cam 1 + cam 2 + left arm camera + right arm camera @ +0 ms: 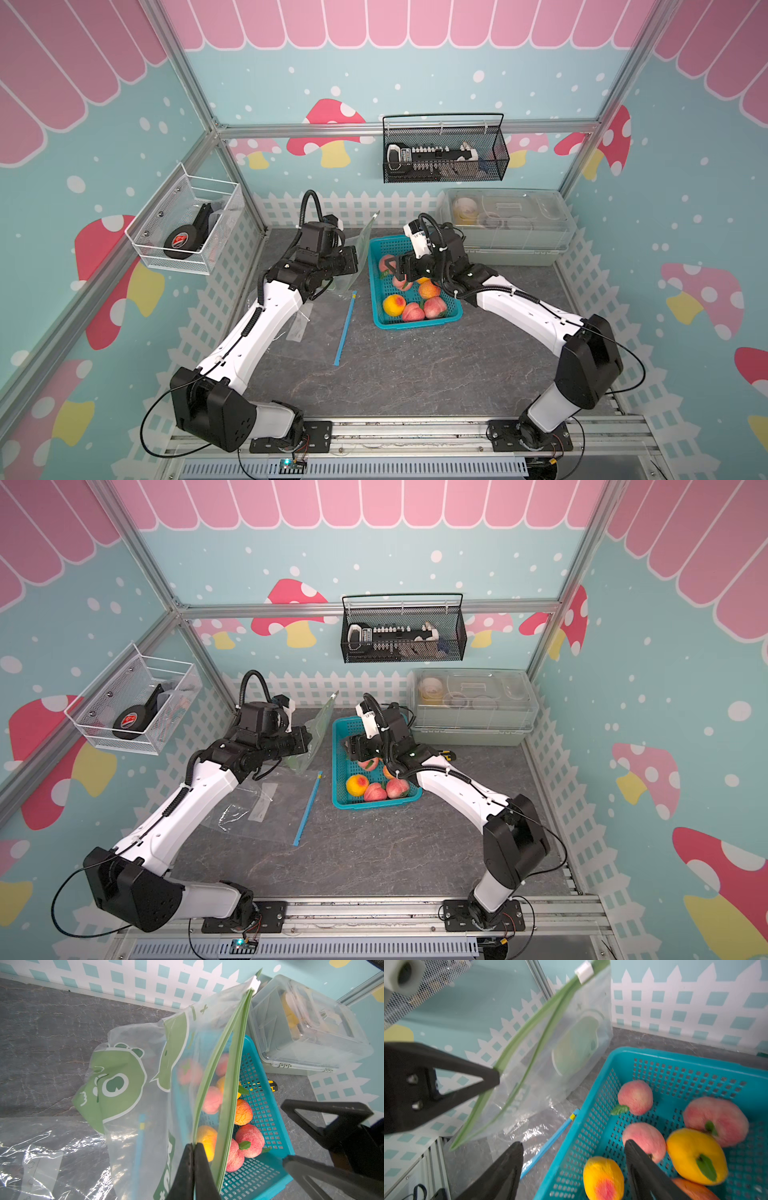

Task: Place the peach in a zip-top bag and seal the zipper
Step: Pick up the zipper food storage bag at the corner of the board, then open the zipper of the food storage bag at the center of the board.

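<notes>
Left of the teal basket [379, 323], on the bench [415, 374]: a blue strip [345, 330] flat beside crumpled clear film [241, 808]; at far right, a clear lidded box [507, 224]

Left hand [194, 1146] pressed together, pinching the green zipper edge of the zip-top bag [145, 1084], held upright just left of the basket, mouth slightly parted

Right hand [574, 1144] spread wide over the basket's far left, gripping nothing, one finger in front of a pink peach [643, 1140], contact unclear

Pink and yellow peaches all in the basket

Top views overhead, wrist views close, all share basket [415, 323]
</notes>
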Controlling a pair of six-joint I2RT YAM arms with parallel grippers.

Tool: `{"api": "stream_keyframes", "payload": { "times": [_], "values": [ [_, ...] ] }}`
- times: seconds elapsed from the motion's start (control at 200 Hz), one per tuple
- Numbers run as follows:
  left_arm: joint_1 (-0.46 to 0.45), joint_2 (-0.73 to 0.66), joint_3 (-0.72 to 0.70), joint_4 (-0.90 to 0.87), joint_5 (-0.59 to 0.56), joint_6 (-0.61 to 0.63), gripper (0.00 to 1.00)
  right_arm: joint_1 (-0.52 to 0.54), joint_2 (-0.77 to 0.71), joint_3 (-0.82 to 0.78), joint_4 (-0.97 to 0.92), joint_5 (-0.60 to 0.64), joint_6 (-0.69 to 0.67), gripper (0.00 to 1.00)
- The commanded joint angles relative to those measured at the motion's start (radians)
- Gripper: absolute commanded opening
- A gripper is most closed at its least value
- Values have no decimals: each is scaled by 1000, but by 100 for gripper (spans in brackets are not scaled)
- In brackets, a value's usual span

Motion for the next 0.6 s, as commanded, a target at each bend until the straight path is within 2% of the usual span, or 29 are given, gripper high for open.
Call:
{"api": "stream_keyframes", "payload": {
  "times": [0.0, 0.12, 0.305, 0.595],
  "values": [
    [-10, 18, 10, -2, -6, -30, 0, 13, 61, 100, -29, -44, 34, 77],
    [-15, 18, 11, 1, -6, -34, 0, 24, 128, 194, -61, -58, 39, 75],
    [-15, 4, 0, 15, -8, -39, 0, 39, 215, 335, -148, -7, 39, 72],
    [-15, -25, -7, 33, -36, -54, 0, 85, 429, 642, -447, 225, -19, 69]
  ]
}}
